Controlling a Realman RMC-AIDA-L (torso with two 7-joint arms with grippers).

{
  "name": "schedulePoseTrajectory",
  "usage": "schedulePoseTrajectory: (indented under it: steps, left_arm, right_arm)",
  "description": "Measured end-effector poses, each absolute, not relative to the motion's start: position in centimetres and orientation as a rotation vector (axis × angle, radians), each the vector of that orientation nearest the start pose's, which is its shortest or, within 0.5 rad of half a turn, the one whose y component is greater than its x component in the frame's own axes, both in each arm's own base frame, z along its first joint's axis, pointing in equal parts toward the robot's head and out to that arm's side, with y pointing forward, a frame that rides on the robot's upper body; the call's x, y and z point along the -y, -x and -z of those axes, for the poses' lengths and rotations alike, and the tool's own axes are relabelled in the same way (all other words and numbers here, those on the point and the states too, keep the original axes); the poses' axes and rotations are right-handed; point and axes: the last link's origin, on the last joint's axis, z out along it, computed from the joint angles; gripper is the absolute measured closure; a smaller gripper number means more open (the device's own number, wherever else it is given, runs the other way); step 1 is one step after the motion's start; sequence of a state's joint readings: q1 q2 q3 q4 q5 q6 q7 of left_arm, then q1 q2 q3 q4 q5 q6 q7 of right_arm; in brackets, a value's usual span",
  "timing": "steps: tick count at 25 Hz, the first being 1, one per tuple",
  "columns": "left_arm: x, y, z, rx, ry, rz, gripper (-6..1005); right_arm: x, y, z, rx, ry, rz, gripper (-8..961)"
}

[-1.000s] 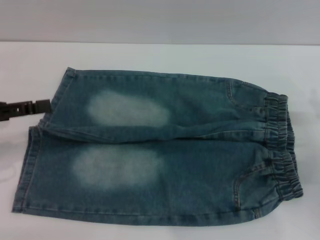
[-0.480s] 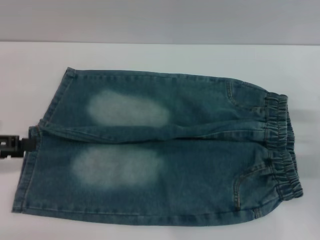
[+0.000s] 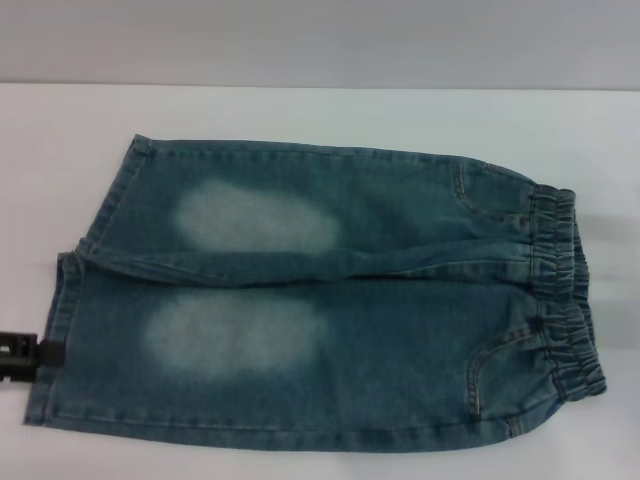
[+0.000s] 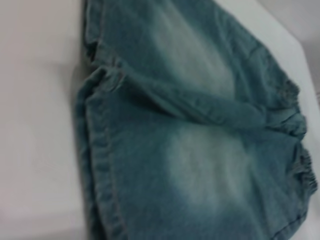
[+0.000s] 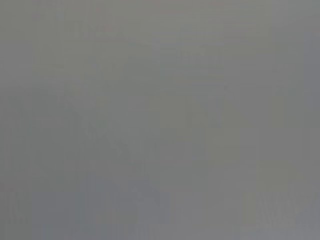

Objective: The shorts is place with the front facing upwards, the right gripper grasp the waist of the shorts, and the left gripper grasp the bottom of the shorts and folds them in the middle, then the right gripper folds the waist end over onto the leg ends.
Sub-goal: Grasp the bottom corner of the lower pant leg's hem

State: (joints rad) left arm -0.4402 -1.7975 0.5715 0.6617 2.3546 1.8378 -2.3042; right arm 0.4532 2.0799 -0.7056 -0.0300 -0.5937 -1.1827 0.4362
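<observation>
The denim shorts (image 3: pixel 330 300) lie flat and front up on the white table (image 3: pixel 300 110). Their ruffled elastic waist (image 3: pixel 565 290) is at the right, and the two straight leg ends (image 3: pixel 55 330) are at the left. Only the black tip of my left gripper (image 3: pixel 28 357) shows at the picture's left edge, right beside the near leg's hem. In the left wrist view the shorts (image 4: pixel 200 150) fill the picture, with the leg hems (image 4: pixel 95 150) close by and the waist (image 4: pixel 295 130) far off. My right gripper is out of view, and the right wrist view is plain grey.
Bare white table lies around the shorts, with its far edge (image 3: pixel 320 86) meeting a grey wall behind. The shorts' near side lies close to the picture's bottom edge.
My left gripper's tip has moved along the leg hems, from beside the far leg towards the near leg. The shorts have not moved.
</observation>
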Motion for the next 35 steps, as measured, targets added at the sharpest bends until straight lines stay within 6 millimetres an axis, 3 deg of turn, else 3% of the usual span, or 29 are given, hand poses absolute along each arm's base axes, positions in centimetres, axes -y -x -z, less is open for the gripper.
schedulePoseTrajectory:
  steps: [16,35]
  left_arm:
    - [-26.7,36.9,-10.7,2.038,2.227,0.11,197]
    - [-26.7,37.1,-9.9,2.046,2.229,0.065,198]
  right_arm:
    - [-32.9,-36.2,-2.2,-0.744,1.406,-0.79,166]
    - [-33.2,-36.1,-2.1,-0.744,1.414,-0.787,167]
